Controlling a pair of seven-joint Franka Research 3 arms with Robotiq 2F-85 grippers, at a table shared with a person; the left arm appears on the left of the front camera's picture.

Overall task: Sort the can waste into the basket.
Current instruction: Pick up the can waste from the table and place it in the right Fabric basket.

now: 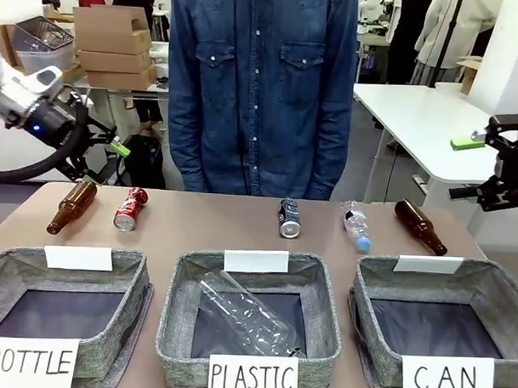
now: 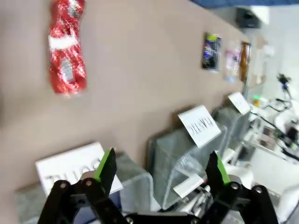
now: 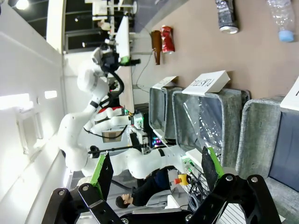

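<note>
Across the table [image 1: 206, 236], far half, we're seeing both cans lying on their sides, neither one in a basket. Red can [image 1: 130, 208] is sitting well apart from the dark can [image 1: 290, 218], at its 9 o'clock, with a brown bottle [image 1: 71, 207] lying just beside the red one, also at 9 o'clock. Dark can is lying near centre, a small plastic bottle [image 1: 357, 226] near it at 3 o'clock. CAN basket [image 1: 369, 321] is sitting at about 4 o'clock from the dark can, its dark base showing bare. We're holding our left gripper [image 2: 162, 158] above the table's left end, fingers spread wide, gripping nothing; in its wrist view the red can is showing at 11 o'clock. Our right gripper [image 3: 156, 156] is hovering high at the table's right end, fingers likewise spread wide with nothing between them. PLASTIC basket [image 1: 173, 327], middle, is holding a clear bottle [image 1: 246, 317].
</note>
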